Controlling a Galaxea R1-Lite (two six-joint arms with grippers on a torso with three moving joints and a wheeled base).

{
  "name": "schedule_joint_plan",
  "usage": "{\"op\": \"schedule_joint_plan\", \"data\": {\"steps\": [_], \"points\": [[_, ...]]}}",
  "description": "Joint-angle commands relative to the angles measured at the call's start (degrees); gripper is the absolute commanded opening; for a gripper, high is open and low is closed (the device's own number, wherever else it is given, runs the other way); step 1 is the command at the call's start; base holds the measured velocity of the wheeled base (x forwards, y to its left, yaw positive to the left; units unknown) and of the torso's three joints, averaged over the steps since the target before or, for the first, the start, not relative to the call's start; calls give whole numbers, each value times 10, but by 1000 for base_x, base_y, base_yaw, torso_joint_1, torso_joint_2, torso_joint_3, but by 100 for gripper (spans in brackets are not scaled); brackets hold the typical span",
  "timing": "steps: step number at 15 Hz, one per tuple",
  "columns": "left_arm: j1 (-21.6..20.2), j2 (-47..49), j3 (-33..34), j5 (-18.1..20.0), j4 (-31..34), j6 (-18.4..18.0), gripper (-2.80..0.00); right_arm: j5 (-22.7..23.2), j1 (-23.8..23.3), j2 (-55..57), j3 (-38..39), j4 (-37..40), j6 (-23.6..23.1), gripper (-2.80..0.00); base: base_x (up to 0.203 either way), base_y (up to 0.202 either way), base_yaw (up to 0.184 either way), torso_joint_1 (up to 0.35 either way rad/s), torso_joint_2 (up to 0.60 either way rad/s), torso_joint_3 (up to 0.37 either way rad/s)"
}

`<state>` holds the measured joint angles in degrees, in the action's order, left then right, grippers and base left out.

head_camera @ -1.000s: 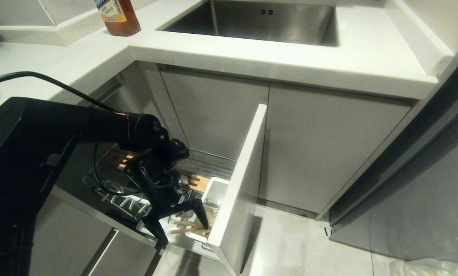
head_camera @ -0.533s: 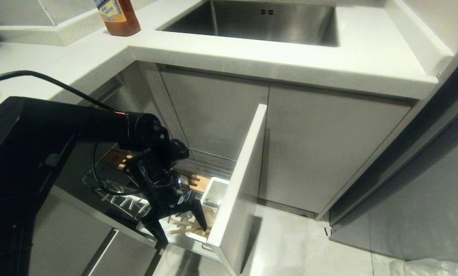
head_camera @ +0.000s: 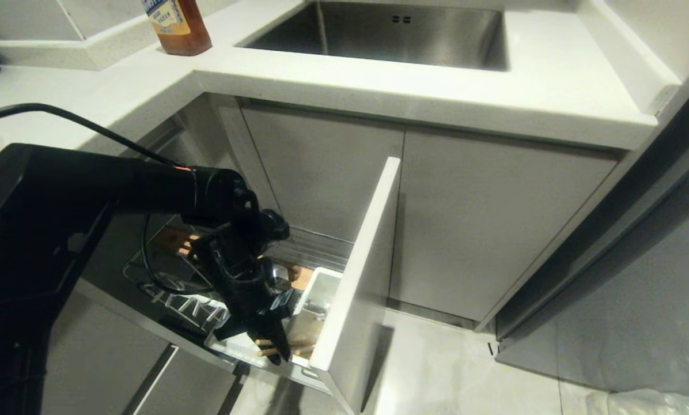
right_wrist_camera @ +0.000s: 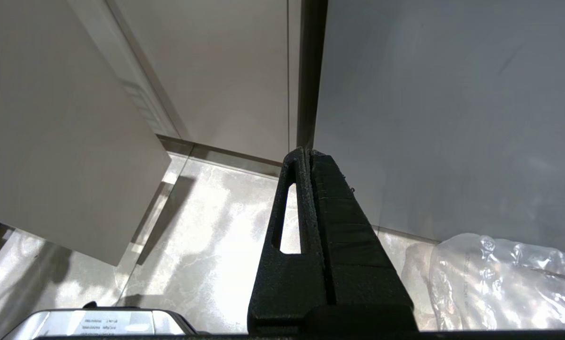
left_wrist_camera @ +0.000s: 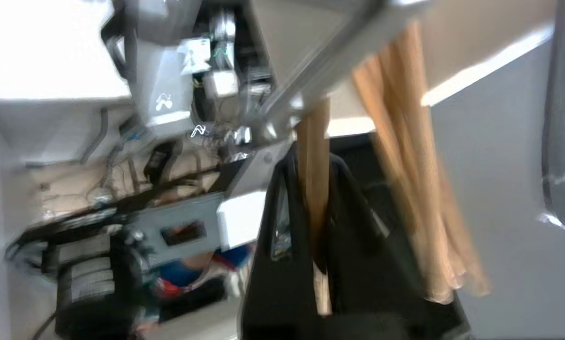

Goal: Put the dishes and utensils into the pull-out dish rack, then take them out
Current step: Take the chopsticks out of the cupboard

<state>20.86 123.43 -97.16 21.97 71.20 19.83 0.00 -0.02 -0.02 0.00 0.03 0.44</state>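
The left gripper (head_camera: 275, 346) reaches down into the front corner of the pull-out dish rack (head_camera: 166, 288), its black fingers (left_wrist_camera: 282, 226) pressed together on one pale wooden chopstick (left_wrist_camera: 313, 189) whose long axis runs lengthwise between them. Other chopsticks (left_wrist_camera: 415, 189) hang just beside that grip, outside the fingers, with the white utensil caddy (head_camera: 315, 294) near the gripper against the grey front panel (head_camera: 350, 271). The lift likely has to follow the stick's length; the right gripper (right_wrist_camera: 311, 156), fingers together, hangs well apart over the floor.
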Motion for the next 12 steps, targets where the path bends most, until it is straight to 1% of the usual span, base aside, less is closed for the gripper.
{"op": "schedule_joint_plan", "data": {"steps": [1, 5, 10, 11, 12], "points": [[3, -2, -1, 0, 5, 2, -280, 0, 0, 0, 0, 0, 0, -280, 0, 0, 0, 0, 0, 0], [9, -14, 0, 1, 6, 4, -280, 0, 0, 0, 0, 0, 0, -280, 0, 0, 0, 0, 0, 0], [18, -66, 6, 2, 10, 6, -280, 0, 0, 0, 0, 0, 0, -280, 0, 0, 0, 0, 0, 0], [22, -79, 6, 9, 20, 6, -280, 0, 0, 0, 0, 0, 0, -280, 0, 0, 0, 0, 0, 0], [25, -93, 6, 28, 29, 7, -280, 0, 0, 0, 0, 0, 0, -280, 0, 0, 0, 0, 0, 0]]}}
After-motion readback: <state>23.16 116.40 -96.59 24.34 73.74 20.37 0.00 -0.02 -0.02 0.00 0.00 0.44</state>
